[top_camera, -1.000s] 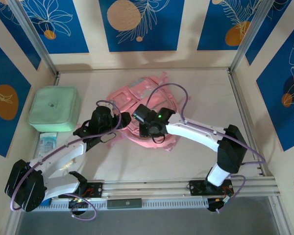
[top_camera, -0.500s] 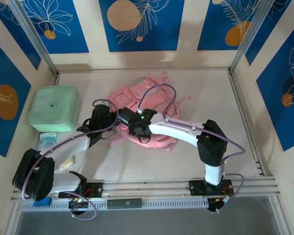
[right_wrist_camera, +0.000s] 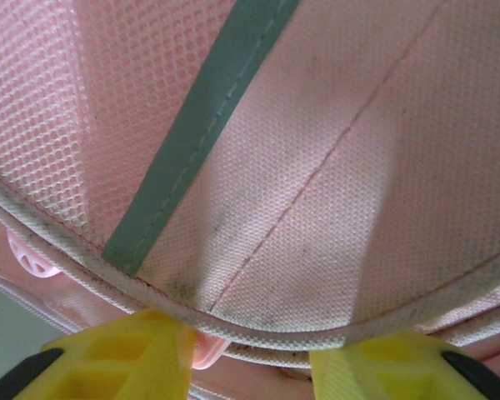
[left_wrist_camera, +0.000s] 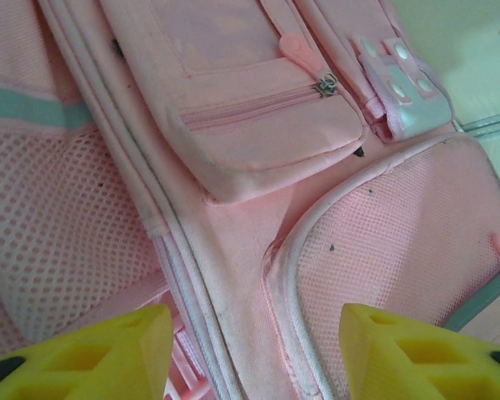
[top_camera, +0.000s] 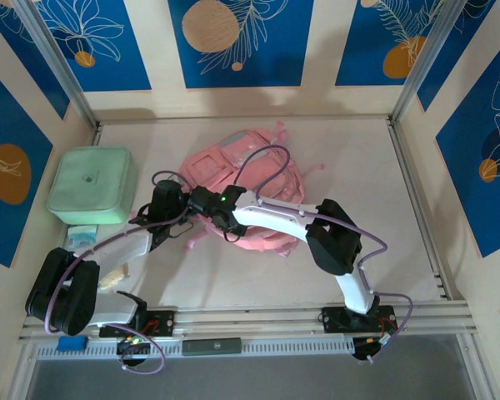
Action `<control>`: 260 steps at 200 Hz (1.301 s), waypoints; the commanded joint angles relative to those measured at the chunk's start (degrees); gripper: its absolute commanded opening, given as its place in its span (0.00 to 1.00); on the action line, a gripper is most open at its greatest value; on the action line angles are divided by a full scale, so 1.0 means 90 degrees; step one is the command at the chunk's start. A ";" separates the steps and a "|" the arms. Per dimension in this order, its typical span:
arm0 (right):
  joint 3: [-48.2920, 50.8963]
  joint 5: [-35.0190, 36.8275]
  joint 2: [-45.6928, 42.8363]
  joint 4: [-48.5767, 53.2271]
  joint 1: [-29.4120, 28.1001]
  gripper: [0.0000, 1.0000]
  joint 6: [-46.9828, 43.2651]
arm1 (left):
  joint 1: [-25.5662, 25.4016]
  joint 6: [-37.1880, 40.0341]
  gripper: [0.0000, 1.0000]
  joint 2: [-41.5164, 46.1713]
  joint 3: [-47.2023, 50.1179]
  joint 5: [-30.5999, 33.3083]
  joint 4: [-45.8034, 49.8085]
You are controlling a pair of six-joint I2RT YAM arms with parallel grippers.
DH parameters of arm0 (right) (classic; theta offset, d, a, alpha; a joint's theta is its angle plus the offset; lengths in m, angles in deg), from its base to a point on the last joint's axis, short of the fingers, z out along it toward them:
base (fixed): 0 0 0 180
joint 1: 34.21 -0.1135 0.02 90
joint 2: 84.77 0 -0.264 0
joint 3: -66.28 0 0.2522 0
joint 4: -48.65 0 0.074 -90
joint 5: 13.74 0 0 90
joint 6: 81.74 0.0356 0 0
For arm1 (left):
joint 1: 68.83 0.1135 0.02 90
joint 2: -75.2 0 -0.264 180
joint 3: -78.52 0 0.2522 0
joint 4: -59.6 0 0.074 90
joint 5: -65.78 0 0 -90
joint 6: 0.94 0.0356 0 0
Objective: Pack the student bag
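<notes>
Pink bag [top_camera: 225,158] lay mid-table where it had been, but the right gripper [right_wrist_camera: 250,358] had swept left across it, fingers parted along a piped edge. The left gripper [left_wrist_camera: 257,342] hovered partly open alongside. Both seemed set to open the bag.

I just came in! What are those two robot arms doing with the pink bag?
Both arms lean over a pink backpack lying on the table. The left gripper hangs open just above its zipped front pocket. The right gripper is open too, close against a piped edge of the bag. Neither grips anything yet. A green case sits to the left.
</notes>
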 commanded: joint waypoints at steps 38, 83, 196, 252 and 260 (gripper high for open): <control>-0.0099 0.1212 -0.0057 0.0594 -0.0101 0.22 -0.0106 | 0.0102 0.0020 0.56 0.0206 0.0168 -0.0245 -0.0026; 0.0462 0.0428 -0.0549 -0.0123 0.0097 0.12 -0.1815 | 0.0098 0.0001 0.56 0.0163 0.0146 -0.0433 -0.0125; 0.0799 0.0230 -0.0617 -0.0442 0.0054 0.03 -0.2425 | -0.0102 -0.0813 0.51 0.0277 0.0375 -0.0715 -0.0585; 0.1664 0.0124 -0.1390 -0.1134 0.0162 0.00 -0.2969 | -0.0902 -0.1779 0.46 -0.0160 0.0367 -0.0398 -0.1904; 0.1756 0.0121 -0.1439 -0.1199 0.0181 0.00 -0.2911 | -0.1024 -0.1890 0.45 -0.0233 0.0321 -0.0311 -0.1942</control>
